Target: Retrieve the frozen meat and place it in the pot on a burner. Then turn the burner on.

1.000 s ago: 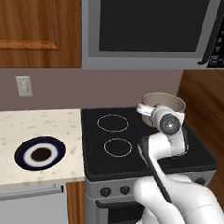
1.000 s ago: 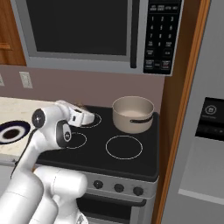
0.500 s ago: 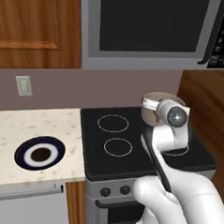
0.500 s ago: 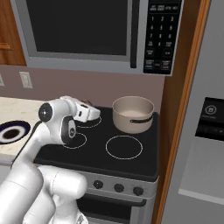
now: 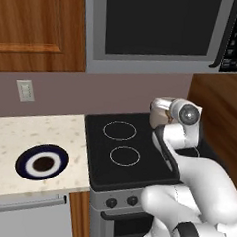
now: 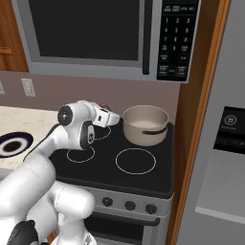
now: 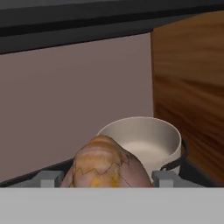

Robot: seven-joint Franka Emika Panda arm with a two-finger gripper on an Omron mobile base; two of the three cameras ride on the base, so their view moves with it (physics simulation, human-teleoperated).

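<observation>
The frozen meat (image 7: 105, 164), a golden-brown lump with yellow streaks, sits between my gripper's (image 7: 105, 180) two grey fingertips in the hand view, and the gripper is shut on it. Just beyond it stands the pot (image 7: 144, 142), beige, lidless and with nothing inside. In the right base view the gripper (image 6: 111, 117) hovers above the stove just left of the pot (image 6: 146, 125), which stands on the back right burner. In the left base view my wrist hides most of the pot (image 5: 160, 106).
The black stovetop (image 6: 143, 177) has a free front right burner ring (image 6: 136, 160) and knobs (image 6: 129, 205) along its front. A microwave (image 6: 95, 33) hangs low overhead. A dark blue-rimmed plate (image 5: 42, 162) lies on the counter to the left. A wooden panel (image 6: 196, 119) rises right of the stove.
The hand has swung a little up and to the right, closer to the pot, still holding the meat. The pot and plate have not moved.
</observation>
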